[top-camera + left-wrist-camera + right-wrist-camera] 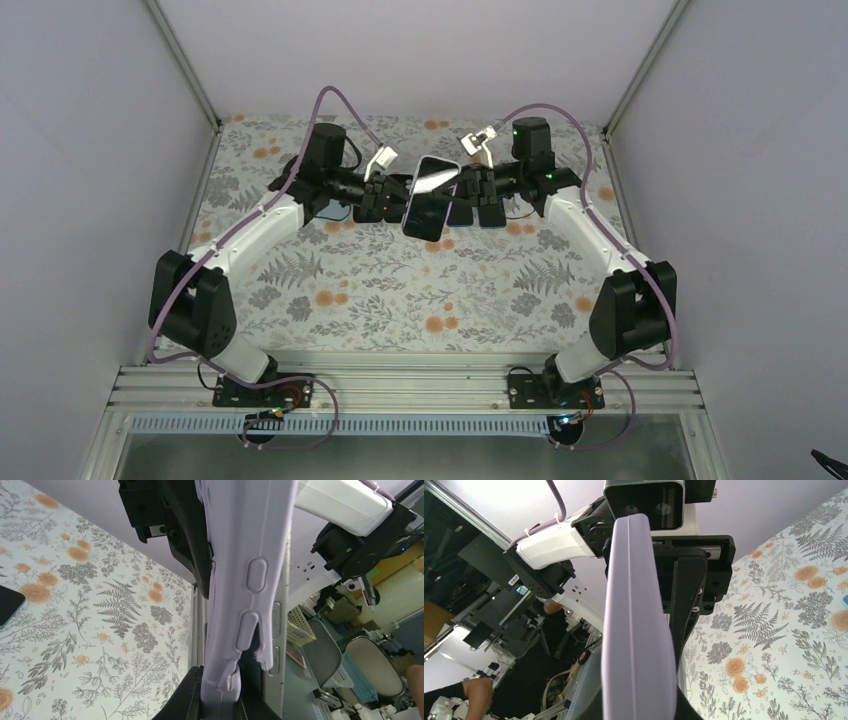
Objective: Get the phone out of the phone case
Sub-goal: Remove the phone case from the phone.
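Phone (430, 197), partly in its lavender case (250, 580), is hanging in mid-air above the table (400, 290).
Left gripper (402, 200) and right gripper (458, 203) are clamping the case from opposite sides; one case edge is gaping away from the phone.

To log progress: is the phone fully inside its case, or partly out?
Partly out. In the left wrist view the case edge stands off the phone, whose bare side buttons show beside the case's covers.

- phone case (250, 545): smooth, matt lilac, rubbery-looking plastic
- phone (431, 198): glossy, reflective dark screen
- table cover (400, 290): matt floral print
- rail (400, 385): ribbed bare metal
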`<control>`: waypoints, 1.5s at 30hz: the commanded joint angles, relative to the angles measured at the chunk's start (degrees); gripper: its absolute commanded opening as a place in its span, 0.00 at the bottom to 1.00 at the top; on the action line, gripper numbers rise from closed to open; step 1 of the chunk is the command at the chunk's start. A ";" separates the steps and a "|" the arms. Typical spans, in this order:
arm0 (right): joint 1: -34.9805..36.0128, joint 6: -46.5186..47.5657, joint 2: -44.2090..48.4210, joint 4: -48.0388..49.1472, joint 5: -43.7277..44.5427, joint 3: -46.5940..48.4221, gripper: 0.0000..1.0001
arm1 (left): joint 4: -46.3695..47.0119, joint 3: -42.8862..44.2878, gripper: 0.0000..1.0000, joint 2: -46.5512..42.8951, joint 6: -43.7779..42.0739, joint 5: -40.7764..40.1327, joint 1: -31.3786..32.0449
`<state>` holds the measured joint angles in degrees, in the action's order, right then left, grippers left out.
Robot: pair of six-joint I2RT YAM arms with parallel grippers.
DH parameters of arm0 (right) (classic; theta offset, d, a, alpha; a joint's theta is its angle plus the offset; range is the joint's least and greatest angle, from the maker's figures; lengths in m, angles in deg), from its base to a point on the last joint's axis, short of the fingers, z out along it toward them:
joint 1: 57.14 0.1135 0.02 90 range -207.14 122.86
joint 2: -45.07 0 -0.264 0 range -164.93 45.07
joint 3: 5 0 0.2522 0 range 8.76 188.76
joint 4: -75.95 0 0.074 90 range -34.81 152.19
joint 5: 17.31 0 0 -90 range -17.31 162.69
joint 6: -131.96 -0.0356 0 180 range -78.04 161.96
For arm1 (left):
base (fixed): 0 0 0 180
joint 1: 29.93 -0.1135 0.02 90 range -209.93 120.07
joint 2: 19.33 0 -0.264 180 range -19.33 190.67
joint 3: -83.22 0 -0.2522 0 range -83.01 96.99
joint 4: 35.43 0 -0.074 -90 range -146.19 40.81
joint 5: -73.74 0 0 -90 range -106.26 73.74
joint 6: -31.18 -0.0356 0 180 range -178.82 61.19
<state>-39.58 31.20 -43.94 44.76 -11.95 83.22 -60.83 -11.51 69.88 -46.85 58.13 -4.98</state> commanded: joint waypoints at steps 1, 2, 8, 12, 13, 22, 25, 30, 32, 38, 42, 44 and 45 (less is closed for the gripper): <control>3.26 0.39 -0.24 -1.20 -2.09 2.49 0.22 | 12.82 -0.61 0.02 0.07 7.49 -0.57 -0.11; 2.77 0.21 -0.20 -1.08 -1.70 2.71 0.26 | 13.67 -1.10 0.02 0.13 8.33 -0.46 -0.37; 0.19 -0.70 0.41 -0.43 1.63 3.40 0.49 | 18.23 -3.13 0.02 0.86 14.17 0.11 -1.75; -1.41 -1.34 0.91 0.04 3.36 3.32 0.62 | 21.36 -4.66 0.02 1.11 17.21 0.16 -2.67; -1.68 -1.79 1.13 0.27 3.95 3.21 0.65 | 21.91 -4.98 0.02 1.09 17.71 0.00 -2.93; -2.70 -0.57 3.79 0.31 12.12 3.27 0.70 | 23.48 -5.93 0.02 0.55 21.09 -3.73 -6.33; -2.63 3.31 5.35 -0.79 19.57 3.55 0.73 | 18.11 -4.37 0.02 0.91 22.20 -8.33 -7.62; -1.20 11.23 5.58 -5.66 34.97 7.02 0.74 | 6.45 -0.50 0.02 1.11 22.11 -19.12 -8.21; -0.18 13.97 5.53 -6.48 40.38 7.88 0.74 | 5.12 -0.18 0.02 1.44 23.32 -21.25 -8.26; 5.36 18.85 5.25 -6.80 54.31 7.93 0.73 | 4.61 -0.51 0.02 2.58 26.88 -23.06 -8.47; 10.09 22.09 5.32 -5.78 62.44 6.99 0.71 | 4.30 -0.21 0.02 3.39 29.22 -23.60 -8.52; 12.68 23.82 5.41 -5.12 66.58 6.32 0.70 | 4.26 -0.37 0.02 3.75 30.47 -23.64 -8.68; 13.98 24.73 5.35 -4.86 68.24 5.93 0.70 | 4.38 -0.47 0.02 3.94 31.05 -23.52 -8.70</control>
<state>-29.68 50.28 -39.92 38.51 44.98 90.10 -58.34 -14.07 73.53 -19.35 34.19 -13.22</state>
